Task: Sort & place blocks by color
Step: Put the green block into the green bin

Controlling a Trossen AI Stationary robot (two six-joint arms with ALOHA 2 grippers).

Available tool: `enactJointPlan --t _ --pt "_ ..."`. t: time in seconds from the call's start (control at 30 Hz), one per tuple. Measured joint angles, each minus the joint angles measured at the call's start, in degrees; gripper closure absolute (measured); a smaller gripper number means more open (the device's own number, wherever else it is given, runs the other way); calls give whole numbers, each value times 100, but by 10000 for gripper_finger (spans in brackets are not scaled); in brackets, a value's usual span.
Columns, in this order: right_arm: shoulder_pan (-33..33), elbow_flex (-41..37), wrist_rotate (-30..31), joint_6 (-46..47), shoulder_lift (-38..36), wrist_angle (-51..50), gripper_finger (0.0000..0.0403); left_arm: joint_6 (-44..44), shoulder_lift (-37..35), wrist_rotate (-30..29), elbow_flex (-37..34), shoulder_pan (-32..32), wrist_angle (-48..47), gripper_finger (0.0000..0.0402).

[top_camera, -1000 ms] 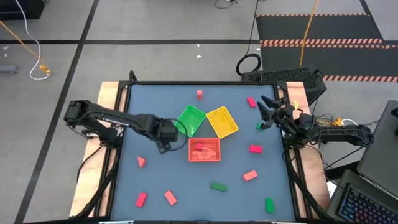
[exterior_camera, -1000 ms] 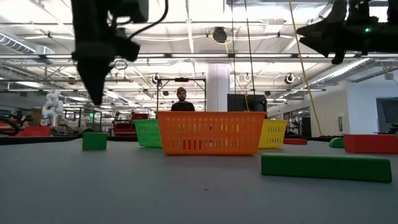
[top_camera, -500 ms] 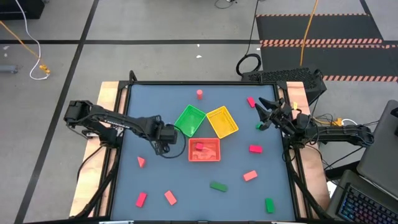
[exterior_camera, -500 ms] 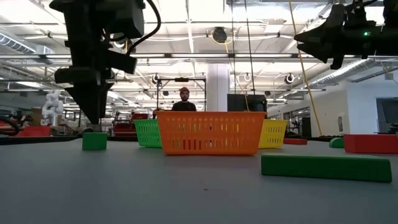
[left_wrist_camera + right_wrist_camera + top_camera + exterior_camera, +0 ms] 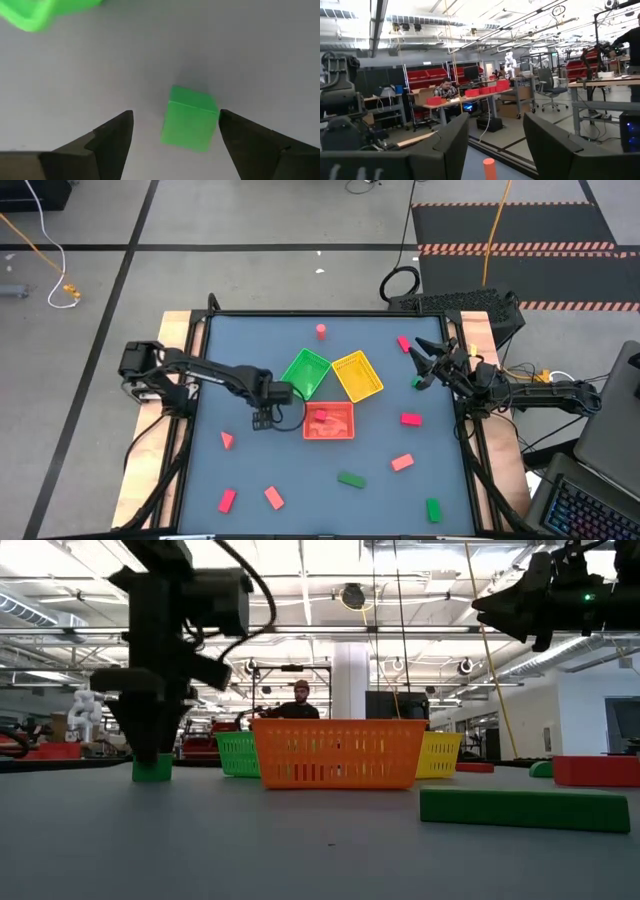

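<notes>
A small green cube [image 5: 190, 119] sits flat on the table just left of the red tray; in the low view the green cube [image 5: 152, 768] shows below my left gripper [image 5: 152, 745]. My left gripper [image 5: 175, 115] points down over it, open, one finger on each side, and hides it in the high view, where the left gripper [image 5: 262, 418] stands. My right gripper [image 5: 425, 360] waits, open and raised, near the table's right edge. Other red, salmon and green blocks lie scattered, and one pink block lies in the red tray [image 5: 345, 432].
The green tray [image 5: 306, 372], yellow tray [image 5: 357, 376] and red tray cluster mid-table. A red cylinder [image 5: 321, 331] stands toward the far edge. A red wedge [image 5: 227, 440], a red brick [image 5: 227, 500] and a salmon brick [image 5: 273, 498] lie near left; a green brick [image 5: 351, 479] and a salmon brick [image 5: 402, 462] lie near right. A person [image 5: 298, 700] is in the room beyond.
My left gripper has come straight down over the green cube, staying open, until its fingertips reach the level of the cube's top. The cube has not moved.
</notes>
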Motion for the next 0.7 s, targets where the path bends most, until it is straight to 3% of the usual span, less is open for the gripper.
enactJointPlan --t 0.23,0.43,0.7 --pt "0 0 2 -46 2 -54 218 206 344 76 7 120 -5 158" --pt "0 1 2 -45 2 -172 218 263 222 60 7 33 -106 274" --pt "0 2 2 -44 0 -261 218 273 -482 317 21 -31 -141 273"
